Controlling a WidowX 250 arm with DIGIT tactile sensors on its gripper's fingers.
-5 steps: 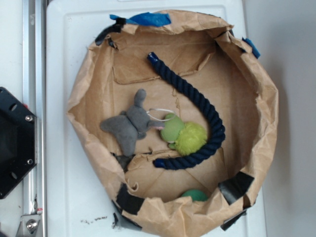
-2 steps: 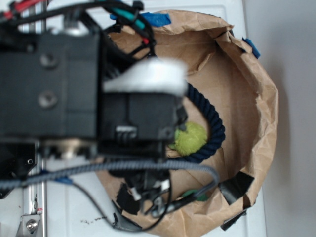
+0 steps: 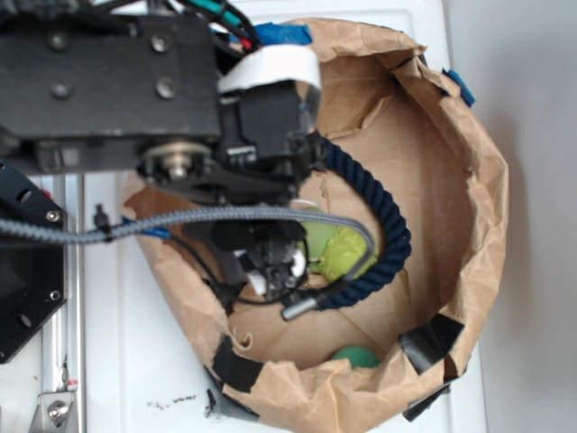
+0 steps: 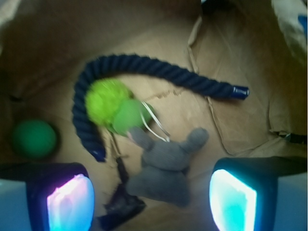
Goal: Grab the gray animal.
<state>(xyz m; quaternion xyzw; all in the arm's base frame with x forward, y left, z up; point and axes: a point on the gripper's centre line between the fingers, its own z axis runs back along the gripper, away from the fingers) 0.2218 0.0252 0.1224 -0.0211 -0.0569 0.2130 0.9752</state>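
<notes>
In the wrist view the gray animal [image 4: 163,166] lies on the brown paper floor between and a little beyond my two fingers, limbs splayed. My gripper [image 4: 151,204] is open and empty above it, one finger at lower left [image 4: 70,202], one at lower right [image 4: 233,197]. In the exterior view the arm hides the gray animal; the gripper [image 3: 270,262] hangs over the left part of the paper bowl [image 3: 469,180].
A lime-green plush toy [image 4: 115,103] touches the gray animal's top and shows beside the arm [image 3: 338,248]. A dark navy rope [image 4: 144,65] curves around it [image 3: 379,212]. A green ball [image 4: 32,138] lies near the paper wall [image 3: 356,356]. Black tape patches the rim.
The arm has come into the exterior view from the left and moved down, now covering the gray animal. The toys, rope and bowl have not moved.
</notes>
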